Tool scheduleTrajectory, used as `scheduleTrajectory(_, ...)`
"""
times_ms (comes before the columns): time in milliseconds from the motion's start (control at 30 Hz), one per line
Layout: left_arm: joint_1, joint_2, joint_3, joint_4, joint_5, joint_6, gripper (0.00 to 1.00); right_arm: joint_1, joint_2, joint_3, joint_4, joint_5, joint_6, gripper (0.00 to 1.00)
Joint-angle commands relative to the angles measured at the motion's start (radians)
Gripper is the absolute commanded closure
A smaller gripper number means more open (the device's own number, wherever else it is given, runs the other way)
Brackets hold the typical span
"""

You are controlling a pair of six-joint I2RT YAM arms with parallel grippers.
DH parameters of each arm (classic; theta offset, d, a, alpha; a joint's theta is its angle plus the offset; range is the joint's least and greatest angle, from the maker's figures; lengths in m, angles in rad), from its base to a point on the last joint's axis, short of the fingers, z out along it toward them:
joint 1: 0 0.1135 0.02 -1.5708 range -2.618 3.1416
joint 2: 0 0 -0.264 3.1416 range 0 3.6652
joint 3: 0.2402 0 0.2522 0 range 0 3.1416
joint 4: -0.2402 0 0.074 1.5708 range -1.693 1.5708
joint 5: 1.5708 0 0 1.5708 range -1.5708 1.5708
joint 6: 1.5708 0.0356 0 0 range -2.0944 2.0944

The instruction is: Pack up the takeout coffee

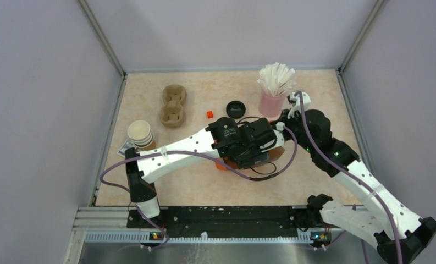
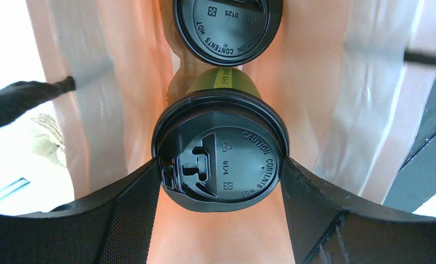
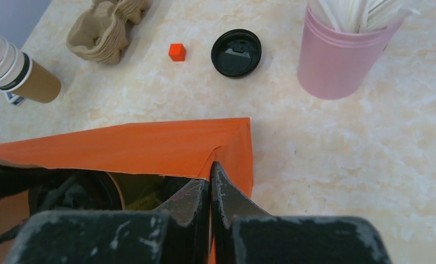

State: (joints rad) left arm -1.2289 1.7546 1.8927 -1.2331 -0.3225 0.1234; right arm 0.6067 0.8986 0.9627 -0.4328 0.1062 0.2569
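1. Left gripper [image 2: 221, 169] clasps the coffee [image 2: 221, 148] by its lid, down inside the bag [image 3: 149, 146], beside a second cup [image 2: 228, 19]; seemingly to set it down.
2. Right gripper [image 3: 211, 173], pressed together, pinches the bag's rim, likely keeping the mouth open.
3. Under the bag, a marbled peach table [image 3: 342, 154]; pale walls [image 1: 232, 33] around.

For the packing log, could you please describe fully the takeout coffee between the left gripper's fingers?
The takeout coffee is an olive-sided paper cup under a round black plastic lid embossed with a hot-contents caution. It hangs inside the orange bag, the left gripper clamping its lid rim, a second lidded cup beyond.
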Motion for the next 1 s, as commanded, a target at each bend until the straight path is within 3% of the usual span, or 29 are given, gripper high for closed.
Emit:
scheduleTrajectory(0,-0.013,-0.017,-0.022,-0.013,-0.001,-0.014,0.48,0.007,-0.142,-0.122,0.075,-0.039,0.104,1.0)
scheduleTrajectory(233,-0.018,-0.029,-0.063,0.006,0.003,-0.029,0.49,0.006,-0.222,-0.18,0.043,-0.063,0.106,1.0)
scheduleTrajectory(667,-0.025,0.011,-0.064,-0.021,-0.115,-0.015,0.49,0.007,-0.142,-0.1,0.019,-0.162,0.095,1.0)
scheduleTrajectory(833,-0.025,0.0,-0.1,0.004,-0.099,-0.025,0.49,0.007,-0.135,-0.095,-0.021,-0.18,0.123,0.8)
scheduleTrajectory(967,-0.026,-0.002,-0.126,0.015,-0.099,-0.023,0.49,0.007,-0.185,-0.124,-0.042,-0.153,0.13,0.76)
